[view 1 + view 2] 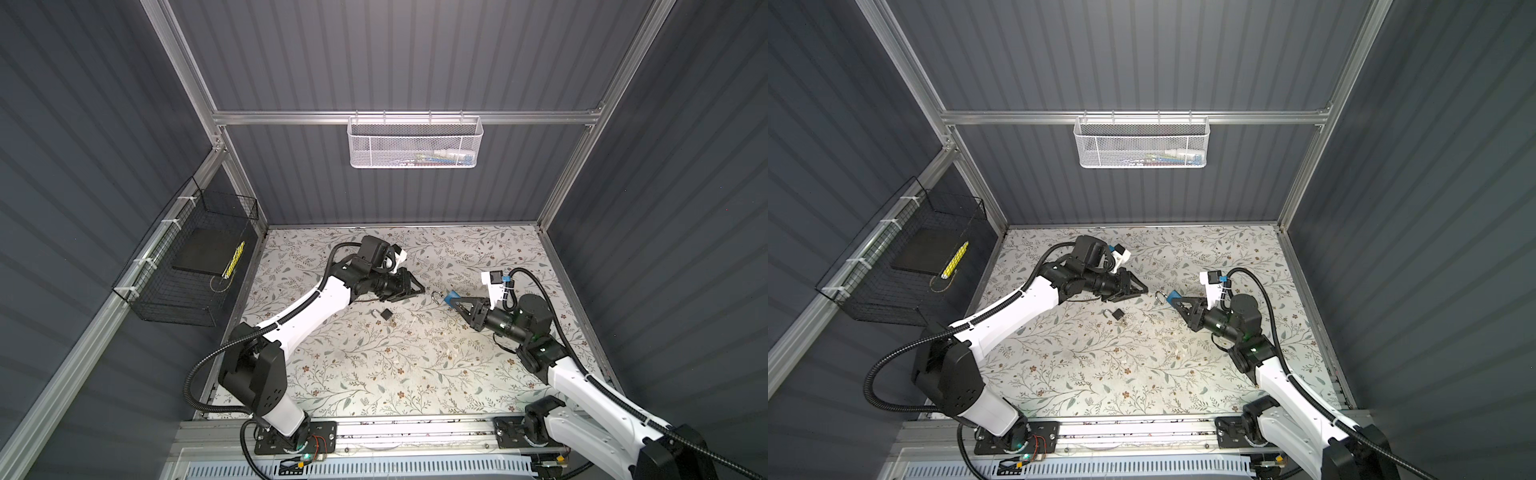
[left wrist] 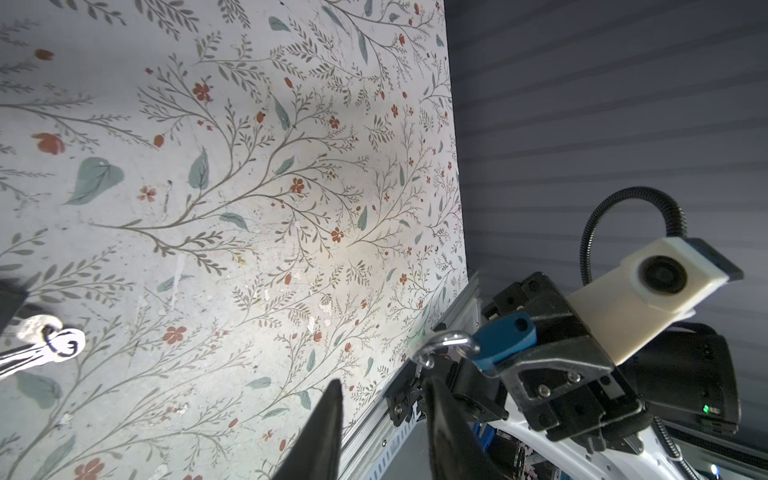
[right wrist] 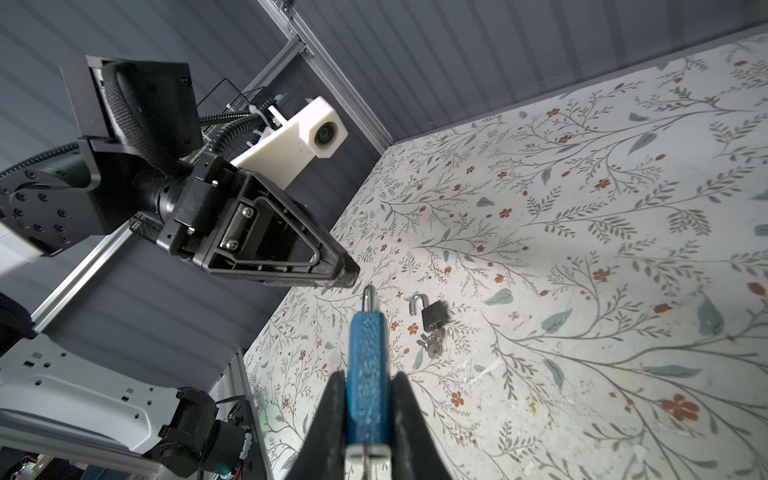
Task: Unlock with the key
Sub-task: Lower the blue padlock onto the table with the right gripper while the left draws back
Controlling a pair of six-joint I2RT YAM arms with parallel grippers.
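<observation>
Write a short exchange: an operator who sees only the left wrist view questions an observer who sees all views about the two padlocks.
Operator: I see keys at my view's edge. Where is the black padlock?
Observer: It lies beside them on the table, its shackle swung open.
Operator: Does my left claw touch the blue padlock?
Observer: No; in both top views a gap separates the claw tip from that padlock's shackle.

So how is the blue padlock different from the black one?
The blue padlock is gripped in the right claw, off the table; the black padlock lies on the table. The black padlock's shackle is swung open with keys at its base; the blue padlock's shackle state is unclear. Both have silver shackles.
</observation>
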